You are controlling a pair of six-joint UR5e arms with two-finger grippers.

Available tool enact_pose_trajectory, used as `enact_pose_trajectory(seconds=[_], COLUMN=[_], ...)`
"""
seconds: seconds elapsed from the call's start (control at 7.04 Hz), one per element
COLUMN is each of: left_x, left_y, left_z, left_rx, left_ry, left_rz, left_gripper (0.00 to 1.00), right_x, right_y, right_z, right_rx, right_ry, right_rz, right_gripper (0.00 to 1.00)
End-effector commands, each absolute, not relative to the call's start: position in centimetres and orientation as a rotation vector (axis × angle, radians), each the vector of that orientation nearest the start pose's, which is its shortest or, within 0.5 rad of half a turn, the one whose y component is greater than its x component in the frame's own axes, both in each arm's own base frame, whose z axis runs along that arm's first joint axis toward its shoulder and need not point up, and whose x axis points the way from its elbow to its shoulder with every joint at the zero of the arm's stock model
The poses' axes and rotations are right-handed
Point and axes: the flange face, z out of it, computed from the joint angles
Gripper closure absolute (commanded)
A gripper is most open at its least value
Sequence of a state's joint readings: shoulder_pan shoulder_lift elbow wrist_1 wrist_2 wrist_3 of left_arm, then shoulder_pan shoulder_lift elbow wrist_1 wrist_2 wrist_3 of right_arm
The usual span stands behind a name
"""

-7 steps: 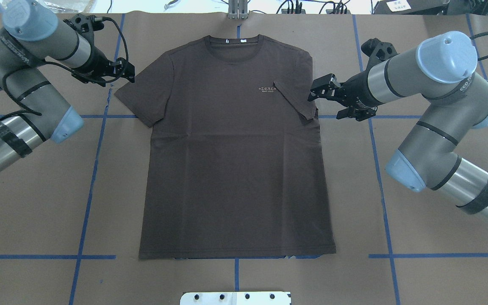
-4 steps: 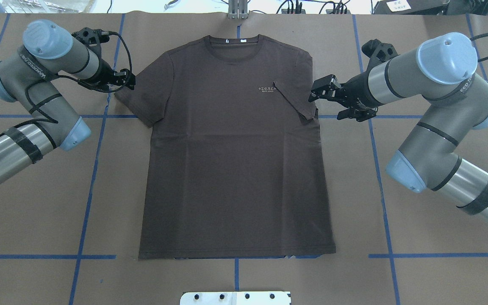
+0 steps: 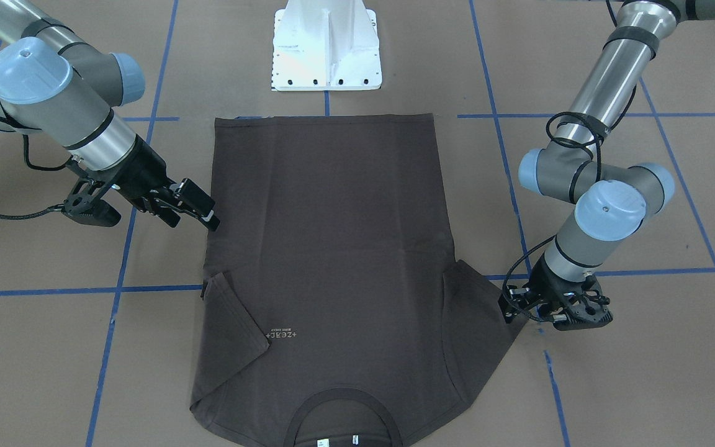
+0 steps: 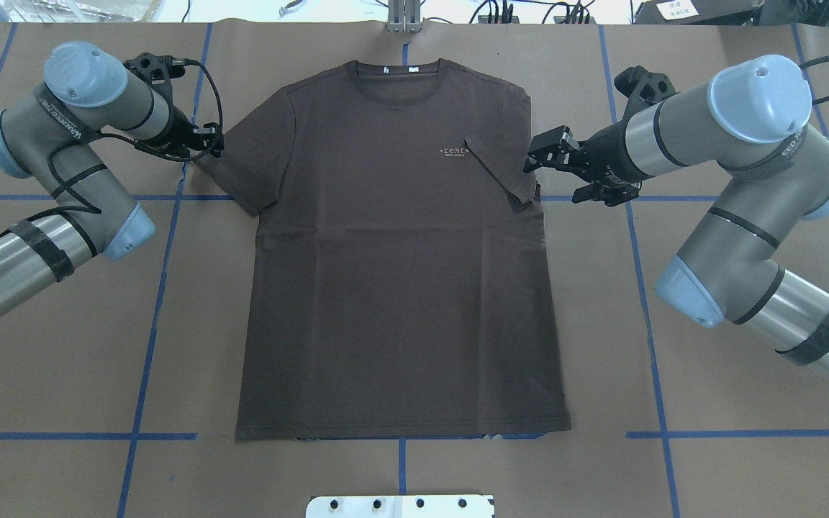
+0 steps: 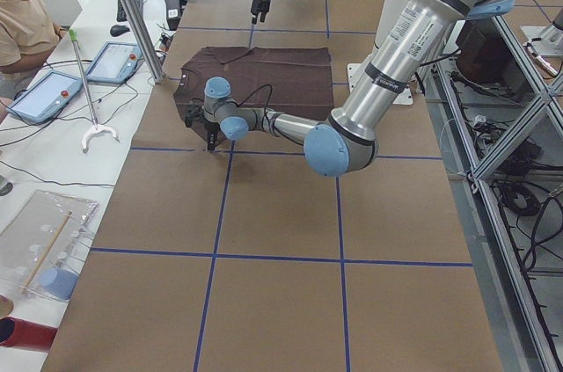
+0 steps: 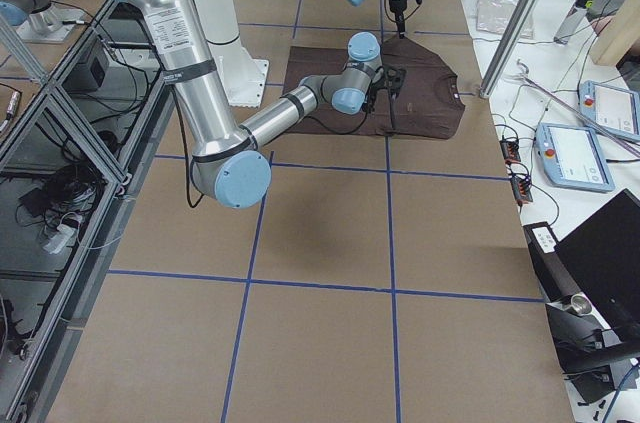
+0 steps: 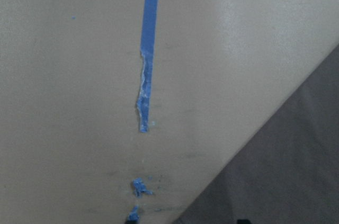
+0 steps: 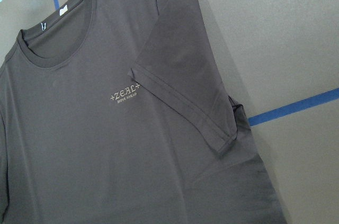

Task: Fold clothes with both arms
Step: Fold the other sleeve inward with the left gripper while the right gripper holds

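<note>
The dark brown T-shirt (image 4: pixel 400 288) lies flat, front up, collar toward the far edge. Its sleeve on my right side (image 4: pixel 504 162) is folded in over the chest next to the pale logo (image 8: pixel 124 96). The other sleeve (image 4: pixel 242 169) lies spread out flat. My left gripper (image 4: pixel 217 142) points down at that sleeve's outer tip, low over the table, and looks open; the left wrist view shows only the sleeve edge (image 7: pixel 296 171) and bare paper. My right gripper (image 4: pixel 538 155) hovers open beside the folded sleeve, holding nothing.
Brown paper with blue tape lines (image 4: pixel 162 288) covers the table. The white pedestal base (image 3: pixel 328 46) stands just beyond the shirt's hem. A metal bracket (image 4: pixel 404 18) sits at the far edge. A person (image 5: pixel 22 20) sits at a side table with tablets.
My left arm swung in toward the spread sleeve and lowered, bringing its gripper to the sleeve's tip. The right arm and the shirt have stayed where they were.
</note>
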State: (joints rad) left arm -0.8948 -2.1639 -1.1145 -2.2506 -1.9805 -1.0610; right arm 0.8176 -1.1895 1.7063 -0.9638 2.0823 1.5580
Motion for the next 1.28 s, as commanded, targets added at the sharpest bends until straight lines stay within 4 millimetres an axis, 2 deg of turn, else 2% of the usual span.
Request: enact_pose_trajectory(seconds=[0.0, 0.14, 0.28, 0.43, 0.57, 0.71, 0.85, 0.99, 1.14], left_x=[40.7, 40.7, 41.0, 41.5, 42.3, 42.4, 43.7, 46.1, 47.3], left_y=[-65.1, -65.1, -65.4, -66.0, -66.9, -67.1, -67.3, -66.5, -66.5], left_z=[45.3, 45.1, 43.7, 41.5, 37.9, 35.4, 32.7, 32.1, 31.2], left_rx=[0.216, 0.216, 0.222, 0.222, 0.215, 0.219, 0.203, 0.186, 0.176], left_ry=[0.862, 0.864, 0.879, 0.884, 0.88, 0.896, 0.928, 0.929, 0.935], left_rz=[-0.2, -0.199, -0.193, -0.192, -0.195, -0.203, -0.254, -0.251, -0.257], left_gripper=[0.83, 1.0, 1.0, 1.0, 1.0, 1.0, 1.0, 1.0, 1.0], right_x=[-36.3, -36.2, -36.3, -36.3, -36.3, -36.3, -36.3, -36.3, -36.4], right_y=[-51.1, -51.0, -51.1, -51.0, -51.1, -51.0, -51.1, -51.1, -51.1], right_z=[31.1, 30.9, 31.0, 31.1, 31.0, 31.1, 31.2, 31.2, 31.4], right_rx=[0.026, 0.027, 0.026, 0.026, 0.026, 0.026, 0.025, 0.024, 0.023], right_ry=[-1.193, -1.196, -1.195, -1.193, -1.195, -1.193, -1.192, -1.191, -1.188], right_rz=[0.422, 0.421, 0.421, 0.422, 0.421, 0.422, 0.423, 0.423, 0.424], right_gripper=[0.0, 0.0, 0.0, 0.0, 0.0, 0.0, 0.0, 0.0, 0.0])
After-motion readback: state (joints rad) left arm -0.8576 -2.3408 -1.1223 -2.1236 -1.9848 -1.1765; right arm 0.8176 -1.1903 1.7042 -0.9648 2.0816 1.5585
